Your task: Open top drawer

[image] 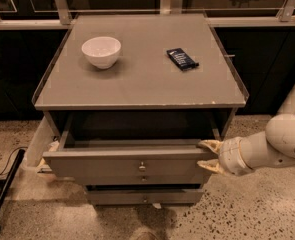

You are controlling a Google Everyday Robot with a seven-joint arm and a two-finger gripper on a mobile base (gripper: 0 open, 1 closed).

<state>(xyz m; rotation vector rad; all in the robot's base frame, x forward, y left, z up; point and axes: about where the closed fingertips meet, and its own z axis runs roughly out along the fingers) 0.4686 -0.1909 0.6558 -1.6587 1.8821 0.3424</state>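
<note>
1. The top drawer sits at 6 o'clock in the view, just under the grey cabinet top. It is pulled partway out, so its dark interior shows behind the flat front.
2. Its small round knob is at the middle of the front, untouched.
3. The gripper is at 3 o'clock from that knob, at the right end of the drawer front. Its two pale fingers are spread apart, one at the drawer's top edge and one lower against the front.
4. The white arm runs off toward 3 o'clock.
5. A lower drawer shows at 6 o'clock from the knob.
6. On the cabinet top, a white bowl stands at 11 o'clock and a dark flat packet at 1 o'clock, well apart.
</note>
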